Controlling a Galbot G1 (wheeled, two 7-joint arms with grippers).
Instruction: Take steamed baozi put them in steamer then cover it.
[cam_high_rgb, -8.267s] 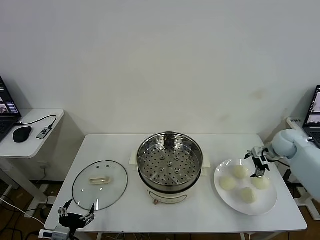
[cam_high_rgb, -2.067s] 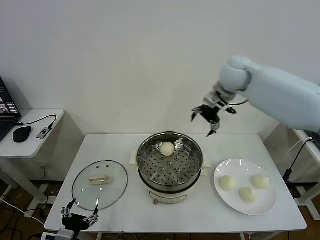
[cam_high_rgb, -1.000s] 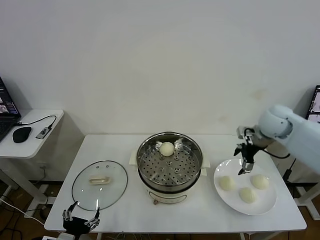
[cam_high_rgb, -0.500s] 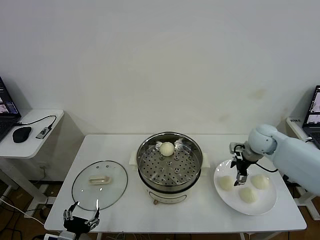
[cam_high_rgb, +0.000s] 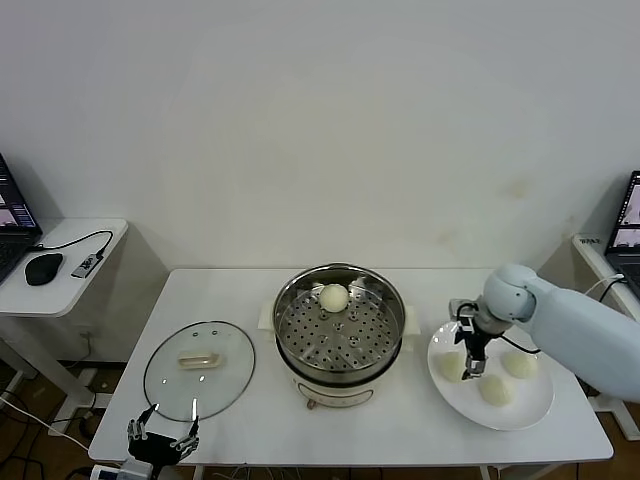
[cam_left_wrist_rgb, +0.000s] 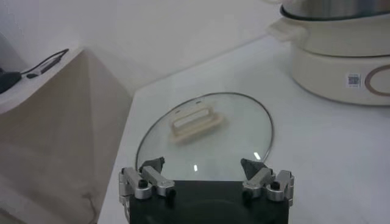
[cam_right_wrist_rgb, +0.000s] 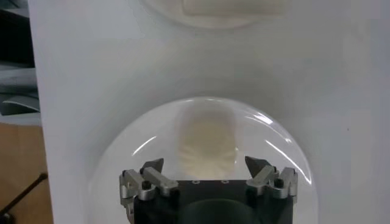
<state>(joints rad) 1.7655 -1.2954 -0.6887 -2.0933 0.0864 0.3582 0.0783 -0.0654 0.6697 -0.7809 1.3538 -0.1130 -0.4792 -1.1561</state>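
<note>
The steamer (cam_high_rgb: 340, 322) stands mid-table with one baozi (cam_high_rgb: 333, 297) on the far side of its perforated floor. Three baozi lie on the white plate (cam_high_rgb: 532, 402) to its right: a left one (cam_high_rgb: 449, 366), a front one (cam_high_rgb: 495, 389) and a right one (cam_high_rgb: 521, 365). My right gripper (cam_high_rgb: 468, 352) is low over the left baozi, open. In the right wrist view that baozi (cam_right_wrist_rgb: 206, 146) lies between the spread fingers of the right gripper (cam_right_wrist_rgb: 207, 168), not gripped. My left gripper (cam_high_rgb: 160, 441) is parked open at the table's front left edge.
The glass lid (cam_high_rgb: 200, 368) with its cream handle (cam_high_rgb: 197, 360) lies flat on the table left of the steamer, and shows just ahead of the left gripper (cam_left_wrist_rgb: 206, 171) in the left wrist view (cam_left_wrist_rgb: 204, 131). A side desk (cam_high_rgb: 60, 262) stands at the far left.
One baozi went from the plate into the steamer. In the last second my open right gripper came down and toward the steamer, from just right of the left baozi to low over it.
</note>
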